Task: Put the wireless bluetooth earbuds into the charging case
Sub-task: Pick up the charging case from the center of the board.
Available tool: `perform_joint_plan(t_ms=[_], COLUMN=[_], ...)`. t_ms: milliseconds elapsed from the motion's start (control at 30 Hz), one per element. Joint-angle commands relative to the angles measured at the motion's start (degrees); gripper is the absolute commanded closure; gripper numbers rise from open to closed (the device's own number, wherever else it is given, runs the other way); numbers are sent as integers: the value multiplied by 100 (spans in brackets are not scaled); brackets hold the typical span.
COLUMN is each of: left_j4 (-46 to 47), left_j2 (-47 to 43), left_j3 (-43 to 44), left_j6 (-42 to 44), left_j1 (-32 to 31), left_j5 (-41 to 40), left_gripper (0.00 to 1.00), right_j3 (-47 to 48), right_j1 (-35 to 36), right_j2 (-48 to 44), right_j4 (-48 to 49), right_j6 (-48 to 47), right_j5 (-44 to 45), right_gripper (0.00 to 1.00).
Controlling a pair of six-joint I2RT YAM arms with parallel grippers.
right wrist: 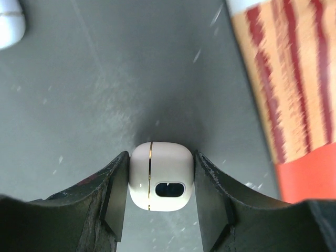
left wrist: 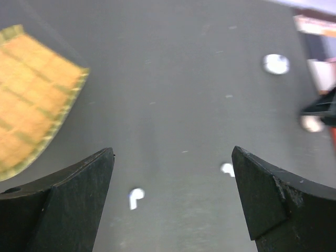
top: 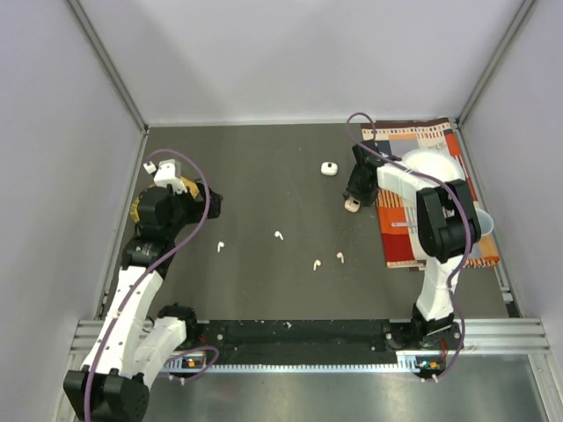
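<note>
Two white earbuds and two peach-pink earbuds lie loose on the dark table. My right gripper is shut on a pale pink charging case with a gold seam. The case is closed and low over the table, beside the striped cloth. A white case sits closed further back; it also shows in the right wrist view. My left gripper is open and empty at the far left, with the white earbuds ahead of it.
An orange striped cloth lies at the right with a white bowl and a small cup on it. A yellow woven cloth lies at the left under my left arm. Frame walls bound the table.
</note>
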Motion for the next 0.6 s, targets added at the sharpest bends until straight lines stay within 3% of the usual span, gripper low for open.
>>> perform_joint_plan(t_ms=[0, 67, 200, 267, 400, 567], left_j4=[1521, 2416, 2868, 2904, 2974, 3686], left_j2=[-402, -490, -236, -139, 2, 590], left_j3=[-422, -827, -1065, -1048, -916, -881], left_j6=[-869, -1412, -1680, -1522, -1205, -1337], left_j1=[-9, 0, -244, -491, -1657, -2503], left_j5=[2127, 2536, 2793, 2434, 1327, 711], left_gripper=[1, 1, 1, 1, 1, 1], right_j3=[-435, -593, -1015, -1356, -1762, -2386], right_j1=[97, 140, 333, 526, 931, 1501], right_j2=[-960, -1156, -1691, -2069, -2693, -3554], right_j4=[384, 428, 882, 1200, 1754, 2519], right_j6=[853, 1292, 2206, 2751, 3638, 4755], right_j5=[-951, -1145, -1610, -1664, -1358, -682], right_gripper=[100, 100, 100, 100, 100, 100])
